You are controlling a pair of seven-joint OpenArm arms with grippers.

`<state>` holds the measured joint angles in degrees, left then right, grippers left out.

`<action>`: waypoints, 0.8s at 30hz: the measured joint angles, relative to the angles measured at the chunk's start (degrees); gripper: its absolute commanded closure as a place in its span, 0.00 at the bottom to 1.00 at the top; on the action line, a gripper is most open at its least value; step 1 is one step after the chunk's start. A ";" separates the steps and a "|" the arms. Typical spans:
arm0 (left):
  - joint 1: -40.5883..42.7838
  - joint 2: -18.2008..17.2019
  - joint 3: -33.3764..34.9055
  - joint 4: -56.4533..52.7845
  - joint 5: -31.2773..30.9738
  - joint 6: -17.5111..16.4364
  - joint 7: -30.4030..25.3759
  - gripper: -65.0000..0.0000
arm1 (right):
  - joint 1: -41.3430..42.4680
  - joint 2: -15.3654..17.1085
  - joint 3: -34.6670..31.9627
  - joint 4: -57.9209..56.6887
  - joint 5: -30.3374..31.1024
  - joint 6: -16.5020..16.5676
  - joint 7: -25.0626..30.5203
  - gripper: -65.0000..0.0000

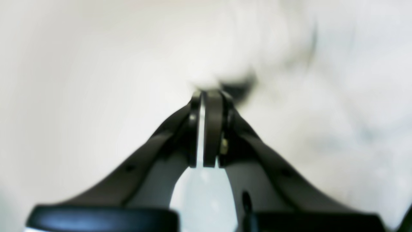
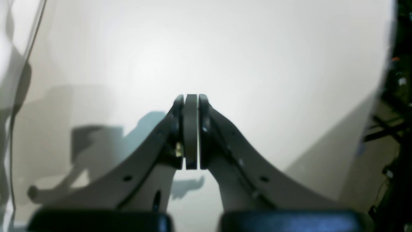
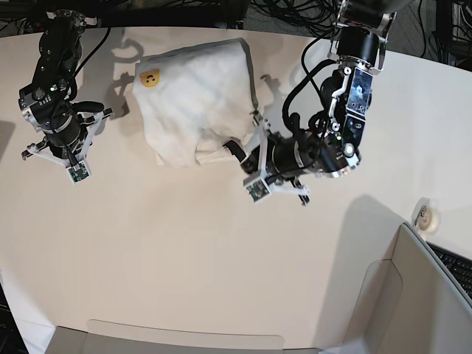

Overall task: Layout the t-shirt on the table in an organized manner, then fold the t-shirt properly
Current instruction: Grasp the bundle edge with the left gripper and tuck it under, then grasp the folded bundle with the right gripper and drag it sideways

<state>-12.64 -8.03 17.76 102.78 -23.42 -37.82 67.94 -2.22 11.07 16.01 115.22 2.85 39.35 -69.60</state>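
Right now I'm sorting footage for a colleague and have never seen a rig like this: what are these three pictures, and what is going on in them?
The base view looks down on a white table with two black robot arms. The other two pictures come from cameras mounted on each arm's wrist, looking along its two-fingered claw.

A white t-shirt lies crumpled on the table with a small yellow smiley patch showing; it is neither spread out nor folded.

The left gripper, on the right side of the base view, is in the air above the shirt's near edge. In the left wrist view, the same gripper has its fingers nearly together above blurred white cloth and a dark patch; they are holding nothing.

The right gripper is shut on nothing, over bare table away from the shirt.
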 measured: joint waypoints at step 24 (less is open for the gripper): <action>15.23 -3.06 -25.03 11.87 -0.13 -2.34 1.01 0.96 | -7.98 -16.83 -20.44 0.24 8.46 -0.57 0.00 1.00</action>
<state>2.59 -11.09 -7.27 114.65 -23.55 -40.16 68.95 -10.20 -5.76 -4.43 115.46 11.31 38.79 -69.60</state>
